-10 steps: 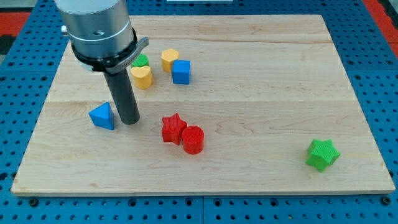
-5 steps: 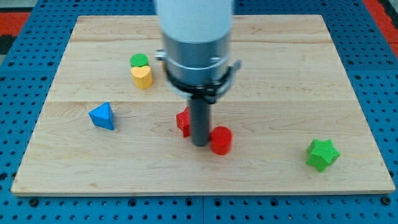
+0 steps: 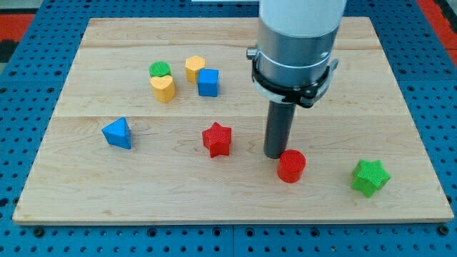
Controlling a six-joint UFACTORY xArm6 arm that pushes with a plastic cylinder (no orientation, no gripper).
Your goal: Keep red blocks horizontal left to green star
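The green star (image 3: 370, 177) sits near the board's lower right corner. A red cylinder (image 3: 291, 165) stands to its left, about a hand's width away. A red star (image 3: 217, 139) lies further left, slightly higher in the view. My tip (image 3: 275, 155) rests on the board just at the red cylinder's upper left, touching or nearly touching it, and to the right of the red star.
A blue triangle (image 3: 118, 133) lies at the left. Near the top left are a green cylinder (image 3: 160, 69), a yellow heart (image 3: 163, 88), a yellow hexagonal block (image 3: 195, 68) and a blue cube (image 3: 208, 82). The wooden board (image 3: 400, 93) lies on a blue pegboard.
My tip swept from beside the blue triangle rightward across the board. The red cylinder slid right, away from the red star, toward the green star. The red star shifted slightly right.
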